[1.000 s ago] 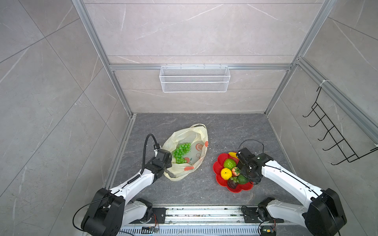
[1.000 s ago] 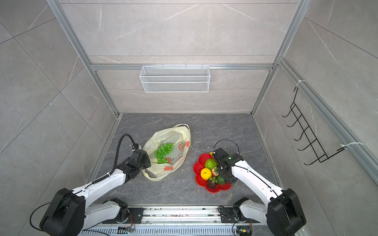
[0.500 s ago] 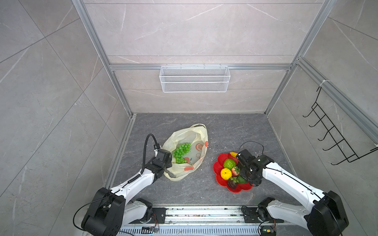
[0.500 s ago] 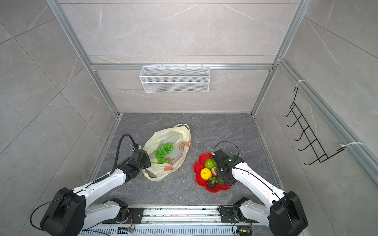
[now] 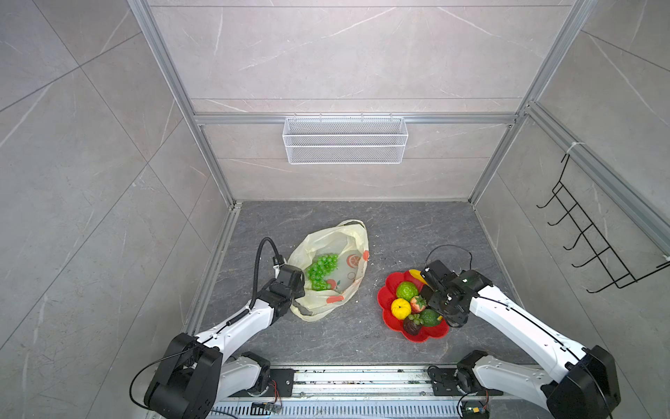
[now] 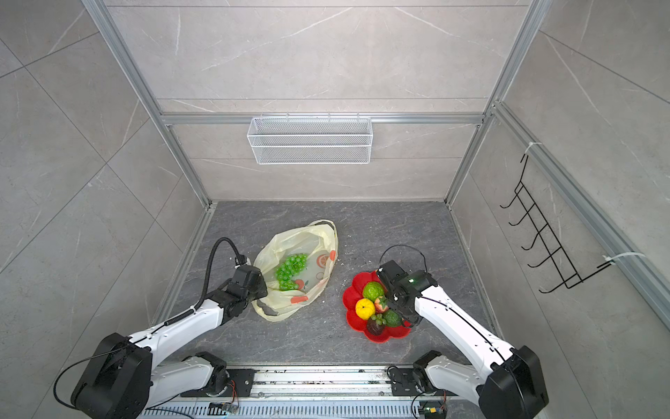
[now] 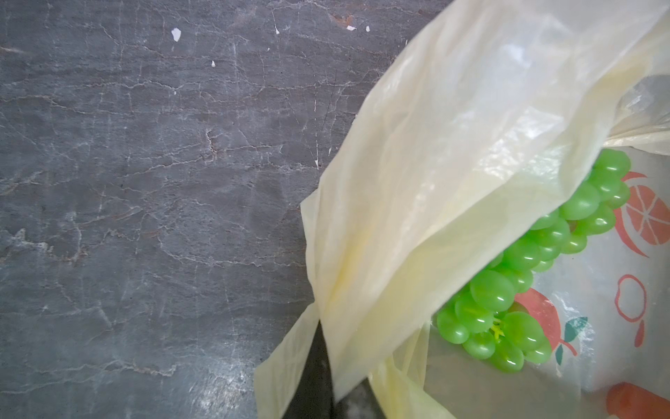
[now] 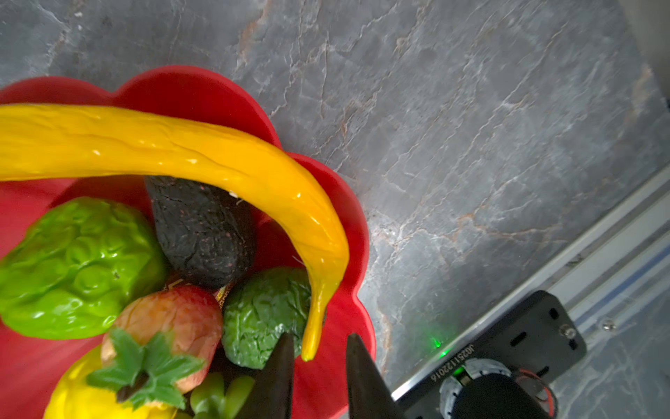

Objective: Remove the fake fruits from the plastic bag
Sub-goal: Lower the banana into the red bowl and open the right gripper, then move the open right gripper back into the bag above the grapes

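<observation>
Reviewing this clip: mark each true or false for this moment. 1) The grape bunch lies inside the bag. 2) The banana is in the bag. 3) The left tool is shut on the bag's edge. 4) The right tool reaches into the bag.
1) True. The grape bunch lies inside the bag.
2) False. The banana lies on the red plate with other fruits.
3) True. The left tool pinches a fold of the bag's edge.
4) False. The right tool is open above the plate, with the banana's stem tip between its jaws.
</observation>
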Robot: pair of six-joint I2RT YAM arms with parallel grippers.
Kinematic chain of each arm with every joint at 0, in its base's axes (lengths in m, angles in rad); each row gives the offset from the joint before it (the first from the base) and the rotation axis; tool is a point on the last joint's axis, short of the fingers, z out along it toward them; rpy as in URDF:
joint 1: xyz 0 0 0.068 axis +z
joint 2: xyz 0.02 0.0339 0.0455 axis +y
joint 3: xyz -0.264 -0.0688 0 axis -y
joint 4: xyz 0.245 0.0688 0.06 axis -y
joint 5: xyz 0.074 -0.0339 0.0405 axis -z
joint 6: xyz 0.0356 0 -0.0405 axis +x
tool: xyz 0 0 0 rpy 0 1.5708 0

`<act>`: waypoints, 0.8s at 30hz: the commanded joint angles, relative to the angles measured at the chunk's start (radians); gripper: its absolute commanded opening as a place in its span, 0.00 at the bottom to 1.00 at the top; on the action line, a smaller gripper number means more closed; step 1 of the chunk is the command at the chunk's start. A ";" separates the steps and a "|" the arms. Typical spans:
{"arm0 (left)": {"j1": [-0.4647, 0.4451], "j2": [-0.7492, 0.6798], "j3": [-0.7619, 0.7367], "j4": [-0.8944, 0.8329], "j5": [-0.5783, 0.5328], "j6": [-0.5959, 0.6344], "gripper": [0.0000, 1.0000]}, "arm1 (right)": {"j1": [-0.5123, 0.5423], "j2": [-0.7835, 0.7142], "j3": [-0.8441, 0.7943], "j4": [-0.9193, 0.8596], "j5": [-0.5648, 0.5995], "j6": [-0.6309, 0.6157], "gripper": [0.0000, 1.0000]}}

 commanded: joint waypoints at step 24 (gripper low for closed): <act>-0.124 -0.179 0.100 -0.279 0.074 -0.093 0.61 | 0.347 0.650 0.615 0.613 -0.196 -0.450 0.52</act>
